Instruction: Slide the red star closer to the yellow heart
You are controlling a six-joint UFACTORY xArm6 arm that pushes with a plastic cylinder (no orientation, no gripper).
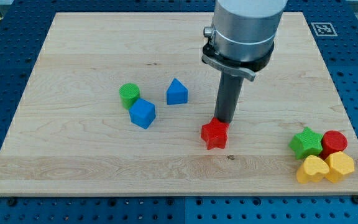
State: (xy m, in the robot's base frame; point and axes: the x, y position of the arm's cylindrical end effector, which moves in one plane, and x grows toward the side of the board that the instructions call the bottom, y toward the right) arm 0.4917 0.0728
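Note:
The red star lies on the wooden board a little right of centre, toward the view's bottom. The yellow heart lies at the bottom right corner of the board, in a tight cluster of blocks. My tip stands at the star's upper edge, touching it or nearly so, on the side away from the view's bottom. The star is well to the left of the heart, with bare board between them.
A green star, a red round block and a yellow hexagonal block crowd around the heart. A green cylinder, a blue cube and a blue house-shaped block lie left of centre. The board's edge runs along the bottom.

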